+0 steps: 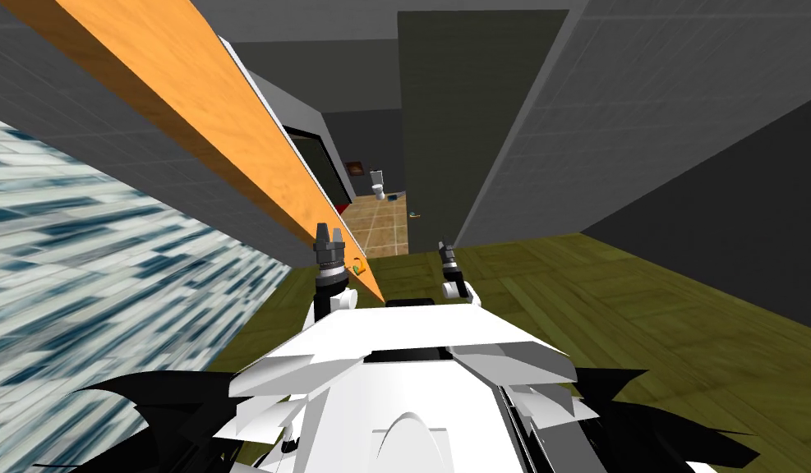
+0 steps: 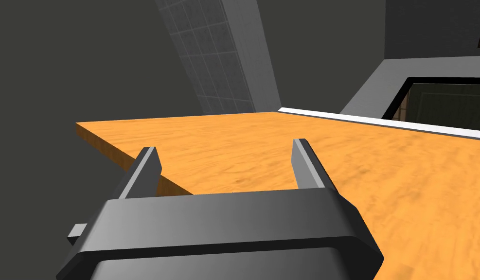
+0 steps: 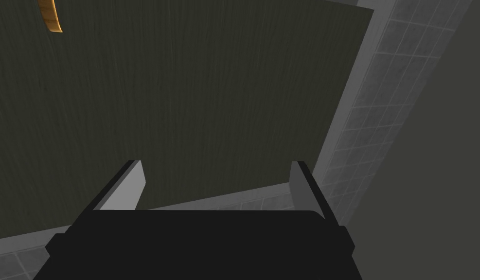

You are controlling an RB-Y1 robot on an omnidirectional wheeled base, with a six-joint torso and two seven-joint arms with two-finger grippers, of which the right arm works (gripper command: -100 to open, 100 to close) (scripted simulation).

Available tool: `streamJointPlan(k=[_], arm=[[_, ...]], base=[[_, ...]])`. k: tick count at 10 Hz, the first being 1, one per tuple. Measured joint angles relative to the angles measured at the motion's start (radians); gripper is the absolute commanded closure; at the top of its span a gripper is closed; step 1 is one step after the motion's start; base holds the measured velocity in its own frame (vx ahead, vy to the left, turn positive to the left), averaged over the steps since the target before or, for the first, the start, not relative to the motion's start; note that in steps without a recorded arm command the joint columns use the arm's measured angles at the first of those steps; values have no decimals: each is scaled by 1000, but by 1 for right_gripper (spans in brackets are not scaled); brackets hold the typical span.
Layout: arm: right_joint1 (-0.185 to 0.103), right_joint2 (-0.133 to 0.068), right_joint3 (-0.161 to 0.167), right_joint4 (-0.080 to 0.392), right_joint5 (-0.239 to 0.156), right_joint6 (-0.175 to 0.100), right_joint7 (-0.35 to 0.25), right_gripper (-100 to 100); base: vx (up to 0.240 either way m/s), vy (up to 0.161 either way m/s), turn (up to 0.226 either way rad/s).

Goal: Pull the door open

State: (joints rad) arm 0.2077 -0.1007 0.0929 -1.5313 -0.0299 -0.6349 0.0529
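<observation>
An orange wood-grain door (image 1: 231, 140) runs from the upper left down to just in front of me, edge-on. Its small lever handle (image 1: 359, 267) sits low on the near edge. My left gripper (image 1: 329, 234) hovers just left of that handle, apart from it. In the left wrist view the left gripper (image 2: 226, 155) is open over the orange door (image 2: 331, 160), with nothing between its fingers. My right gripper (image 1: 444, 249) is raised to the right of the door's edge. In the right wrist view the right gripper (image 3: 217, 172) stands open and empty, facing a dark panel (image 3: 185, 97).
A dark grey door (image 1: 477, 123) with a small handle (image 1: 414, 214) stands ahead on the right, between grey tiled walls. Through the opening lies a tan tiled floor (image 1: 383, 226) with a white toilet (image 1: 378, 185). Olive wood flooring (image 1: 609, 312) spreads right. A blue-white patterned surface (image 1: 91, 263) is on the left.
</observation>
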Motion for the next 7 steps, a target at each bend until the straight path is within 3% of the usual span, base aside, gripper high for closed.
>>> streamJointPlan(k=[7], arm=[[-60, 5, 12, 156, 0, -23, 0, -100]], base=[[97, -25, 18]])
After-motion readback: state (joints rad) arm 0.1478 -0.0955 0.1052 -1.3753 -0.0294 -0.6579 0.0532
